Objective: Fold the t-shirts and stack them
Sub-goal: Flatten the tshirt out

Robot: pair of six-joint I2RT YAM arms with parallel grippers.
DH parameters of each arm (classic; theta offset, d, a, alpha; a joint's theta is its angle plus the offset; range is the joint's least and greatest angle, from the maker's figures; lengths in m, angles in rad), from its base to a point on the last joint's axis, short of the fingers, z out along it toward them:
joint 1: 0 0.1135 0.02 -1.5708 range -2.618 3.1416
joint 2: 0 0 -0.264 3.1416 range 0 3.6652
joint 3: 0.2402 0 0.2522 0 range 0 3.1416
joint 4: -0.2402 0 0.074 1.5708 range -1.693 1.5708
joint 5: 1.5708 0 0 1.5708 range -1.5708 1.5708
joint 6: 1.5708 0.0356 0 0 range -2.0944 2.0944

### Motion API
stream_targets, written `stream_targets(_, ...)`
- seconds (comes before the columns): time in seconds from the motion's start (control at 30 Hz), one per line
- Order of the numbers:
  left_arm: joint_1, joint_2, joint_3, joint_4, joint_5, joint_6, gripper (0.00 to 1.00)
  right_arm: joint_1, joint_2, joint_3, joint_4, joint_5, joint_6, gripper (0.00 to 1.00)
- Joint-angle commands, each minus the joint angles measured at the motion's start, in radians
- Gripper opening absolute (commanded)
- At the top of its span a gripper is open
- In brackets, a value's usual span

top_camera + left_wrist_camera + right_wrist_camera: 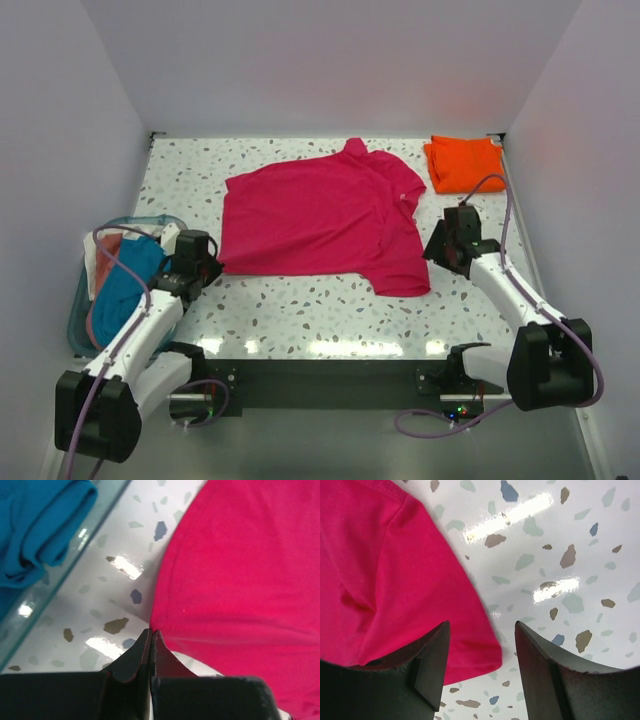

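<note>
Two shirts are on the counter: the pink shirt lies spread flat in the middle, and the orange shirt sits folded at about two o'clock from it, apart. My left pincer is pressed together, tips at the pink hem's eight o'clock corner; whether cloth is pinched I cannot tell. My right pincer stands apart over the sleeve edge at four o'clock.

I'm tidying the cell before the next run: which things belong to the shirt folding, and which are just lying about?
Job: pink t-shirt, spread flat; orange t-shirt, already folded, far right corner.
Apparently also for the job, not just lying about: clear bin at the left edge; blue cloth bundled inside it.
</note>
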Motion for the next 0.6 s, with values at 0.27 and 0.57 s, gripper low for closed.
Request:
stream_targets(0.27,0.12,0.091,0.019,0.05,0.109,0.157,0.0,0.01,-0.034,-0.213,0.103,-0.196,0.109,0.51)
stream_targets(0.57,0.156,0.111,0.011,0.091,0.164,0.171,0.0,0.016,-0.099,-0.285,0.111,-0.208,0.167,0.43)
